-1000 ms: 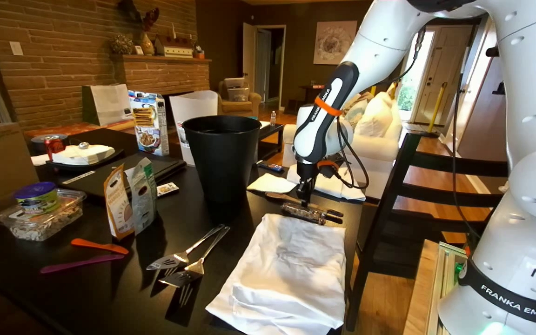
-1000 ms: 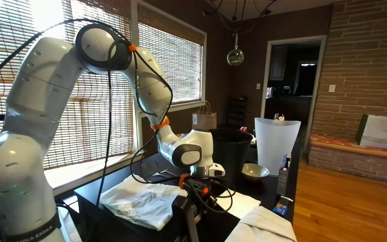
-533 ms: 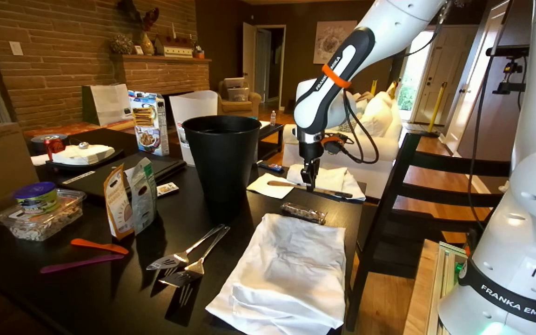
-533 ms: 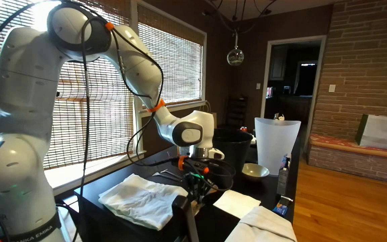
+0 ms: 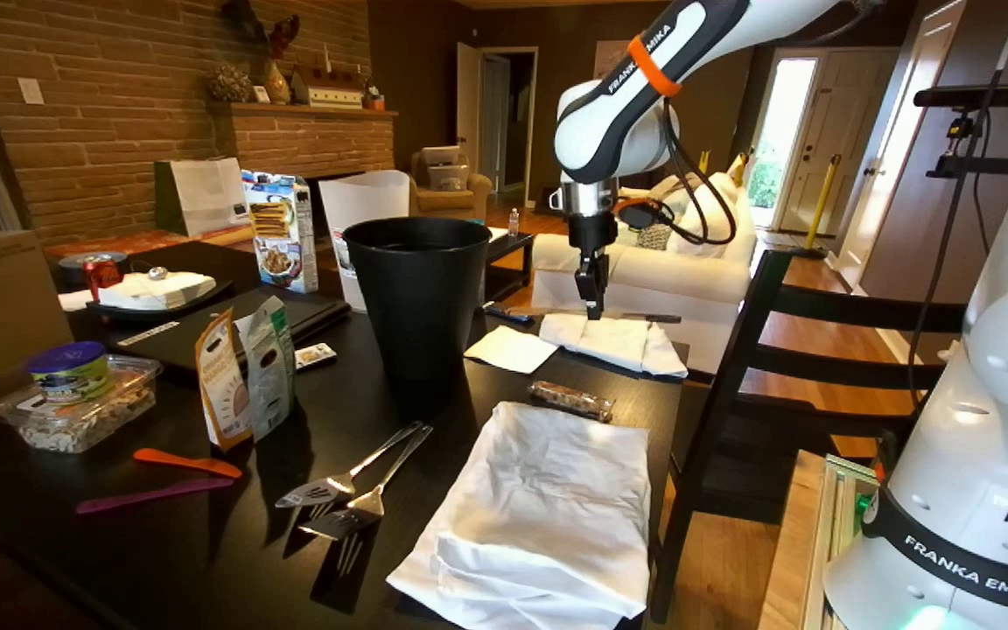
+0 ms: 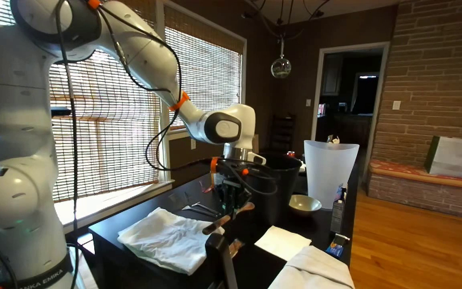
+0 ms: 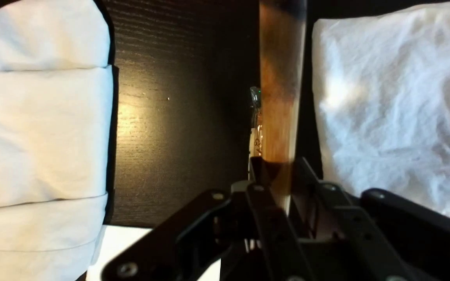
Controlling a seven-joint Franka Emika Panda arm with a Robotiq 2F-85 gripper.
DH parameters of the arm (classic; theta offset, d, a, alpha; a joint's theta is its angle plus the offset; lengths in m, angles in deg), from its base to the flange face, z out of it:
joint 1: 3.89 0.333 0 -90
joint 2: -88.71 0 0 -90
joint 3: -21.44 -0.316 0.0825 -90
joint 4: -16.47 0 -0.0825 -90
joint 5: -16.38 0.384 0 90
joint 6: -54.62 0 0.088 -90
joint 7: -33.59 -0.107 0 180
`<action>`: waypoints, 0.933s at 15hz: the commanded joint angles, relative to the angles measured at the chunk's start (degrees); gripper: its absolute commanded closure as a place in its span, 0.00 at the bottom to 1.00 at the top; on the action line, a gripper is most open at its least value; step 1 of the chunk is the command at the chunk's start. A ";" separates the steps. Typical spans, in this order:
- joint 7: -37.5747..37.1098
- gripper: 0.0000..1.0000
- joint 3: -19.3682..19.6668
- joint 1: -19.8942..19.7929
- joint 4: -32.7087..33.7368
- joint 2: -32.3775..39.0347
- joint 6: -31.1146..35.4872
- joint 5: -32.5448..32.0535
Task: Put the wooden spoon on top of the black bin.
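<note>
The wooden spoon [image 5: 660,318] is held roughly level in the air above the folded beige cloth in an exterior view; its dark handle end points toward the chair side. It also shows in an exterior view [image 6: 217,224] and in the wrist view [image 7: 281,93]. My gripper [image 5: 593,310], also in the wrist view [image 7: 276,168], is shut on the spoon along its shaft, fingers pointing down. The tall black bin [image 5: 416,302] stands upright on the table, to the left of the gripper there; it also shows behind the gripper in an exterior view [image 6: 285,186]. Its inside bottom is hidden.
A wrapped bar [image 5: 570,400] and a crumpled white cloth [image 5: 556,490] lie near the gripper. A folded beige cloth [image 6: 313,271], a paper napkin [image 6: 283,243], a metal bowl [image 6: 304,204] and a white translucent bin [image 6: 330,172] are nearby. A chair [image 5: 758,367] stands at the table edge.
The gripper has risen from beside the wrapped bar and carries the wooden spoon up off the table. The black bin and the other objects have not moved.
</note>
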 commanded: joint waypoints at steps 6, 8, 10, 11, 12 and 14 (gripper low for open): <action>-9.29 0.95 1.93 2.75 14.19 -4.49 -15.08 0.58; -14.46 0.95 1.90 3.08 18.02 -3.82 -17.32 0.44; -19.00 0.95 1.58 3.67 21.55 -2.67 -18.70 0.15; -15.14 0.95 2.03 3.47 17.64 -4.50 -16.32 0.07; -15.69 0.80 1.98 3.71 18.38 -4.44 -16.49 0.07; -15.66 0.80 1.98 3.78 18.11 -4.34 -16.48 0.07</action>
